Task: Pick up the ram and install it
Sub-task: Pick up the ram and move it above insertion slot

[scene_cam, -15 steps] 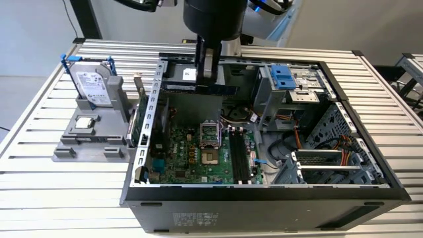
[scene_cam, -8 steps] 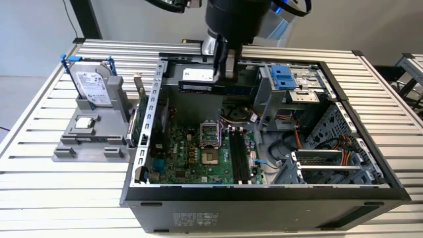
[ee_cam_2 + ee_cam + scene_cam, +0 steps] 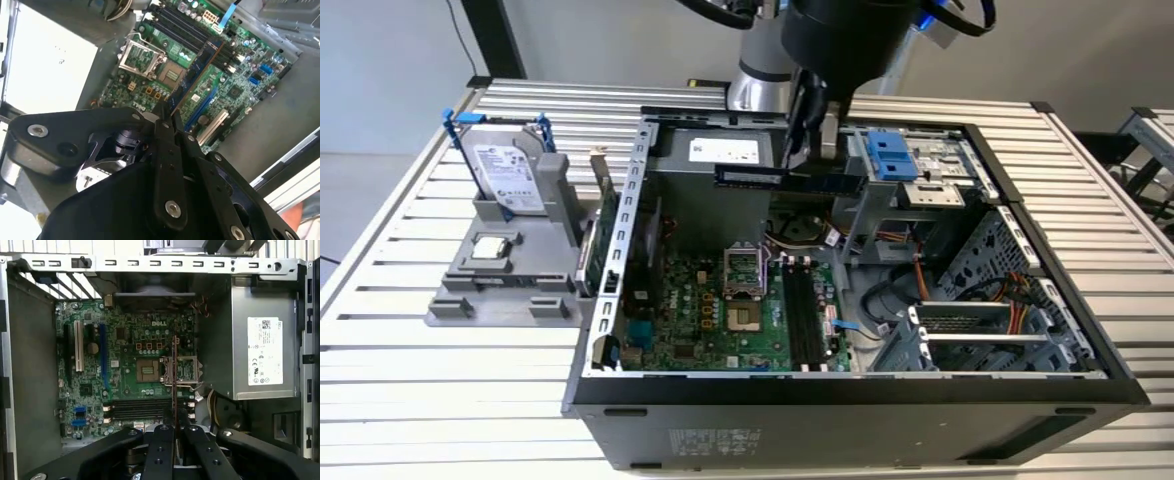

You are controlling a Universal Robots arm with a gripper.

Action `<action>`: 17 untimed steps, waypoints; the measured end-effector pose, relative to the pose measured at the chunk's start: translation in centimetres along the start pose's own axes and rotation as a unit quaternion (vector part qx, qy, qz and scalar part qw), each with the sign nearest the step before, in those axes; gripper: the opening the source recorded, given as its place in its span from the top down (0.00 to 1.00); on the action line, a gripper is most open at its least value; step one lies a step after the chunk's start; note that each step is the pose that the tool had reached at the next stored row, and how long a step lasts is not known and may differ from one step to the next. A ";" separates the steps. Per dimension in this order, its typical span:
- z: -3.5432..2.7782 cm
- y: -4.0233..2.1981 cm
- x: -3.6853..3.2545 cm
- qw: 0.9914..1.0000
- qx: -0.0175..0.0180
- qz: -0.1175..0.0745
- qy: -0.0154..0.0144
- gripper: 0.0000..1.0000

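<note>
End effector (image 3: 817, 165) was closed narrow on the ram (image 3: 750, 177), pinching one end. The stick was held level and on edge over the open case (image 3: 854, 385), upper centre of the exterior view. That was probably to line its contact edge up with the memory slots (image 3: 802, 318) below. In both wrist views it ran edge-on, clear of the motherboard (image 3: 707, 310).

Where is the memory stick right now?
In the exterior view the ram hangs in the gripper over the open computer case, at the exterior view's left of the blue drive bracket.
</note>
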State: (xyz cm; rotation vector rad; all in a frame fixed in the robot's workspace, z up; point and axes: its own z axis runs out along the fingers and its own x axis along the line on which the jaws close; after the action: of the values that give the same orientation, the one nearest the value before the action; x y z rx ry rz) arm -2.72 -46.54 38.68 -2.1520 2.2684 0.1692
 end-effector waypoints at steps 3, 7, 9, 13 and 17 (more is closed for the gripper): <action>-0.06 -0.84 -0.05 1.000 0.000 0.000 0.000 1.00; -0.14 -2.14 -0.12 1.000 0.000 0.000 0.000 1.00; -0.19 -2.92 -0.17 1.000 -0.001 0.000 0.000 1.00; -0.31 -4.56 -0.26 1.000 -0.001 0.000 0.000 1.00; -0.39 -5.83 -0.33 1.000 -0.002 0.000 0.000 1.00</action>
State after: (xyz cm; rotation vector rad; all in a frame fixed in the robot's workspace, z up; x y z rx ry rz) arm 3.14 -46.53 38.69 -2.1535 2.2705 0.1732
